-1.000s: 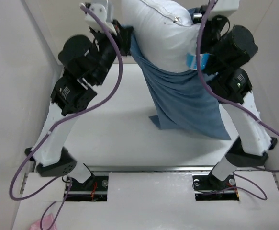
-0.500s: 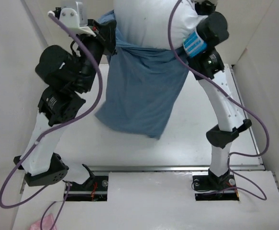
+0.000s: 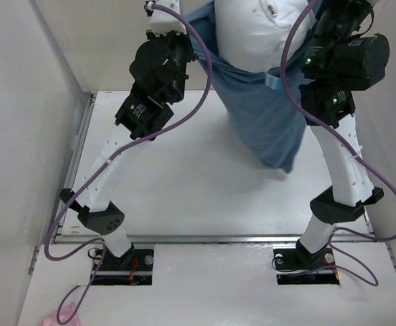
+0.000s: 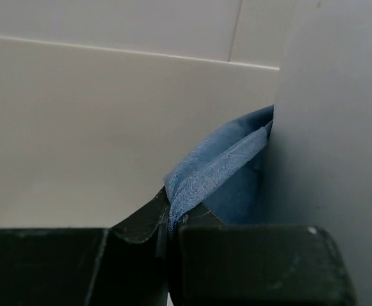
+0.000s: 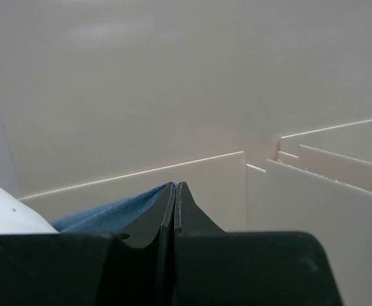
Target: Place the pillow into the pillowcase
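**Blue cloth clamped at both sides, pillow only partly inside**

White and plump, the pillow (image 3: 259, 30) is held high at the far end of the scene, well above the counter (image 3: 184, 183). Its upper part is seen bulging out of the pillowcase (image 3: 262, 115). The mouth of the case is wrapped around the pillow's lower part. From there the blue cloth hangs limp, its long axis running down and slightly to the right. Whether its lowest corner touches the counter cannot be told.

The mouth is held on two sides. In the left wrist view, the left gripper (image 4: 168, 205) is closed on a bunched fold of blue hem, with the cloth trapped between its jaws. In the right wrist view, the right gripper (image 5: 175, 190) is pressed together with the blue edge caught against it, and a white curve of pillow shows at the lower left.

The pillow therefore lies between the two grippers, and neither arm is clearly nearer to it. The empty length of the case lies straight below it. The next move is judged to depend on that vertical line-up. If the mouth is kept spread and lifted or shaken, the pillow could be made to sink along the case's long axis. A slipped hem on either side would be the likely risk.
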Controlling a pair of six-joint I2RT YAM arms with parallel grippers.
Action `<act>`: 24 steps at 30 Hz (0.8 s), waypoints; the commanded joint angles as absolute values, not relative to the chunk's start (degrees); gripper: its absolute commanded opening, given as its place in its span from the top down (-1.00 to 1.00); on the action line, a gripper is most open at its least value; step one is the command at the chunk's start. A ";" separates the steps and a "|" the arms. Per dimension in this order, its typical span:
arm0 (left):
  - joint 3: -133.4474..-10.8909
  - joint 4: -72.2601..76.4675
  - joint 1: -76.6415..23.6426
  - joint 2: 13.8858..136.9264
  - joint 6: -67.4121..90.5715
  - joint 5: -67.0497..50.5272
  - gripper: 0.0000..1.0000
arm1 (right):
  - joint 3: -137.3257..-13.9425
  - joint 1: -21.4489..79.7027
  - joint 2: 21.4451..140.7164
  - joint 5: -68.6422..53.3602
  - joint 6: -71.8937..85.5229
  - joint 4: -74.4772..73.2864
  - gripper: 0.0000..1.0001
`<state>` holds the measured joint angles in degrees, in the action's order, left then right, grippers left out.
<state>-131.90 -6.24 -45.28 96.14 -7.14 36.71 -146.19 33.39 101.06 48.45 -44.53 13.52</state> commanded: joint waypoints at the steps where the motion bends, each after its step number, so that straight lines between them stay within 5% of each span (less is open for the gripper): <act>1: -128.78 2.65 -39.56 87.89 -5.03 41.07 1.00 | -145.37 32.17 96.69 43.53 -43.45 13.51 1.00; 6: -124.83 -5.88 -34.90 87.98 4.20 35.61 1.00 | -140.21 32.69 94.14 43.86 -41.49 9.86 1.00; 9: -110.00 -7.73 -32.26 85.70 12.37 29.22 1.00 | -124.68 35.94 88.35 38.79 -34.49 0.38 1.00; 14: -82.31 -3.43 -30.85 80.09 23.97 18.82 1.00 | -97.79 39.37 82.09 11.35 -11.20 -7.20 1.00; 19: -62.42 -3.33 -30.85 75.24 32.94 13.10 1.00 | -90.89 39.38 84.02 -11.13 0.69 -9.58 1.00; 22: -59.68 -13.38 -30.85 73.31 37.25 16.24 0.53 | -90.18 39.38 85.78 -15.64 2.98 -11.59 1.00; 23: -58.98 -16.67 -30.85 72.78 39.70 19.22 -0.12 | -90.18 39.38 86.48 -15.64 2.99 -11.60 1.00; 24: -58.97 -19.57 -30.85 72.08 42.77 20.55 -0.40 | -90.18 39.38 86.48 -13.12 2.99 -12.47 1.00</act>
<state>-58.81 -13.63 -29.93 76.34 34.52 18.96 -89.21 38.85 87.44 -4.93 -3.01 -12.49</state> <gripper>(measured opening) 0.618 0.008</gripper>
